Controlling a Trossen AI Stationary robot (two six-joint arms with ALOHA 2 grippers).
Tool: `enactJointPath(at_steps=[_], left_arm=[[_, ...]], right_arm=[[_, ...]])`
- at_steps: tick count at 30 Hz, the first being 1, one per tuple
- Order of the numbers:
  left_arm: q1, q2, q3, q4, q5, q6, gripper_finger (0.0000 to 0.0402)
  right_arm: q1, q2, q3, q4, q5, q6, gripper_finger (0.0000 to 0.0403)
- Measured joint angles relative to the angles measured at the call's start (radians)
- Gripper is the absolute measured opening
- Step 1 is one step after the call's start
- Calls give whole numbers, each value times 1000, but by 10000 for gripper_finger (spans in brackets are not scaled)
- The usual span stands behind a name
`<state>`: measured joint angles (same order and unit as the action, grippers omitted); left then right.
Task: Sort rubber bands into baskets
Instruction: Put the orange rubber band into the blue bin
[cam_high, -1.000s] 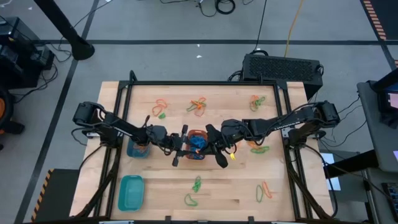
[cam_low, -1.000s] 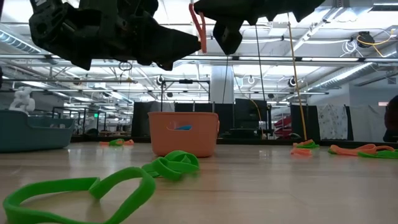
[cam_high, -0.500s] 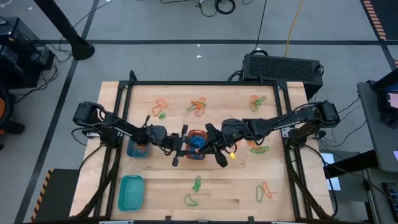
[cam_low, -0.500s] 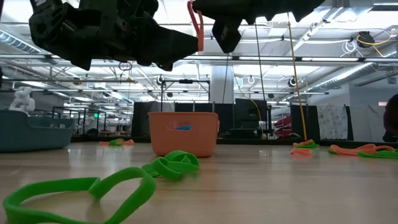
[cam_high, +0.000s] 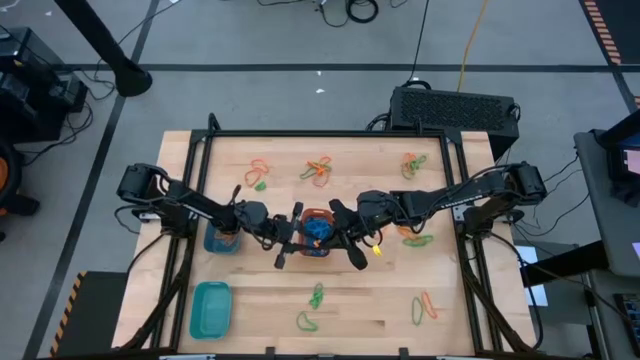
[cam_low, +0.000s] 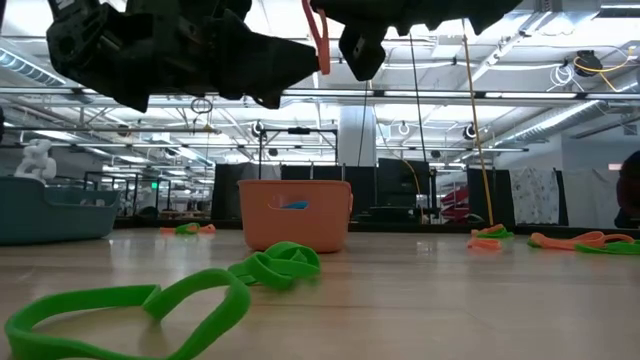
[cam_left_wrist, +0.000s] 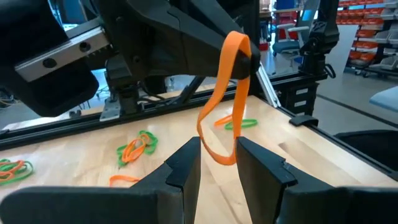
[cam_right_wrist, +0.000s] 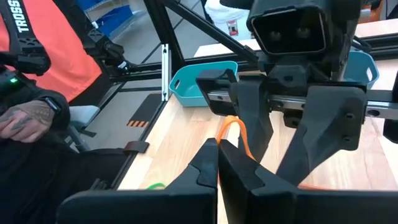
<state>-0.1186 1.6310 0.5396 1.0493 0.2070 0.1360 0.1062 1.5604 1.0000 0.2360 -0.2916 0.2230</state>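
On the worktop (cam_high: 380, 300), the orange basket (cam_high: 317, 232) sits centre. At its 9 o'clock the left hand (cam_high: 286, 240) stands released; at 3 o'clock the right hand (cam_high: 344, 238) is clenched on an orange rubber band (cam_left_wrist: 225, 99). It should release directly above the basket. Nothing has visibly shifted since earlier.

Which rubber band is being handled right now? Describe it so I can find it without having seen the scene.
Start at the orange basket in the middle of the table; both arms meet above it. Pinched in the right end effector, an orange rubber band dangles, its lower loop between the left end effector's parted fingers. It alone hangs in the air.
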Motion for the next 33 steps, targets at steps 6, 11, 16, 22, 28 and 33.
enactJointPath(at_steps=[6,11,16,22,28,33], left_arm=[[-2,0,6,19,-1,-2,109],[-8,-1,35,5,-2,-26,109],[-13,0,41,-30,-5,-24,109],[-13,0,41,-44,-13,-17,107],[-13,0,42,-39,-13,7,39],[-13,0,42,-38,-13,10,10]], right_arm=[[0,0,0,0,0,-4,0],[0,0,0,1,0,-4,0],[1,0,0,1,-2,-3,0],[0,0,0,0,-19,0,0],[0,0,0,0,-21,0,0],[-3,0,0,0,-21,0,2]])
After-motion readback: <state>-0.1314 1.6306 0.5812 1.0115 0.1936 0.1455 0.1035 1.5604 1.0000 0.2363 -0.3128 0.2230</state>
